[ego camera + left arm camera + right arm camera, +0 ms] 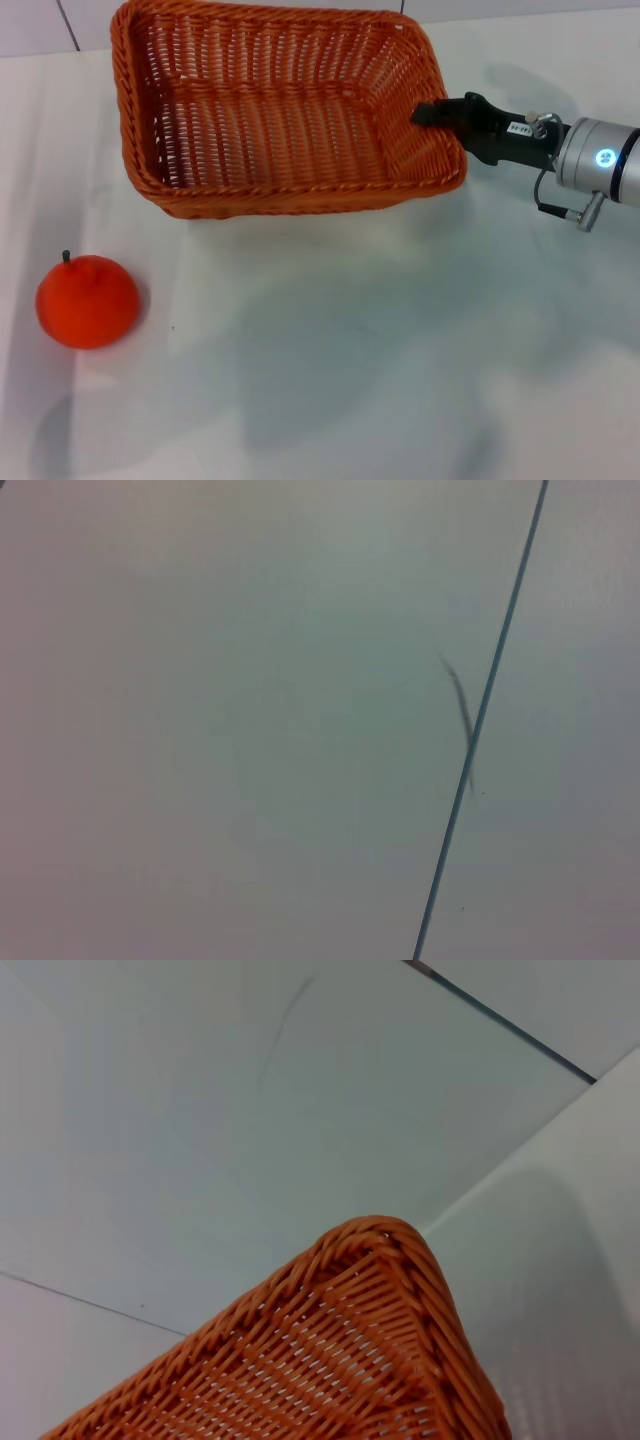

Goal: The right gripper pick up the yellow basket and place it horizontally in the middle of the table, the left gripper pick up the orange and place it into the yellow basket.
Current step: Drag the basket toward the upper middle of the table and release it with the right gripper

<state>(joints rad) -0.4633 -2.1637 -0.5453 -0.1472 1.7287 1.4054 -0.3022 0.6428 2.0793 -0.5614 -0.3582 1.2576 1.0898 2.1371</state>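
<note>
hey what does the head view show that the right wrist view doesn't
Only the head view shows the orange on the table's left side, the right pincer at the yellow basket's right rim, and the whole basket interior. The right wrist view shows a dark seam line on the pale surface beyond the basket. Both show the yellow basket, the wrist view only one braided corner, and the white table.

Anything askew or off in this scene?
The yellow basket sits tilted: its near side looks lifted off the table, casting a shadow beneath, with the right tool at its right rim. No damage or spills visible. The orange rests alone, front-left. Left tool isn't in view.
</note>
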